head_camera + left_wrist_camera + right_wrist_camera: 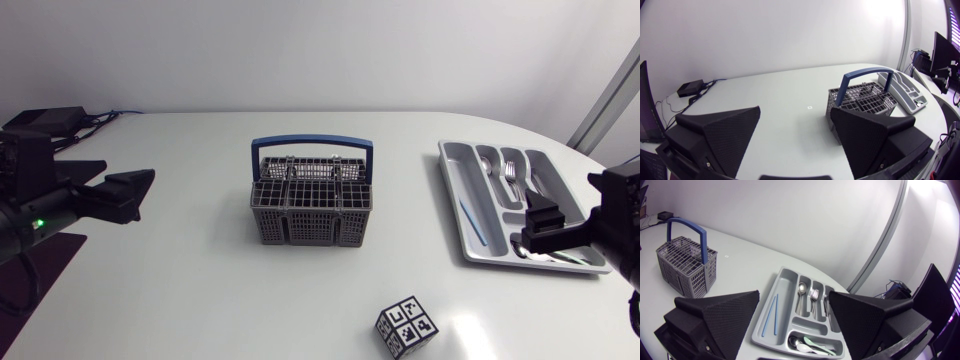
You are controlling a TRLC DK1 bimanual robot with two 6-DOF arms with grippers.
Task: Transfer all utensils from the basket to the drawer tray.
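Left end effector (132, 195), right end effector (541, 222): wide, empty. Grey blue-handled mesh basket (311, 205) looks empty to us; risk: utensil hidden behind dividers gets missed.

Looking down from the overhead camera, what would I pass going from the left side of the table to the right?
First the left gripper → grey basket with a blue handle → black-and-white patterned cube → grey drawer tray holding cutlery.
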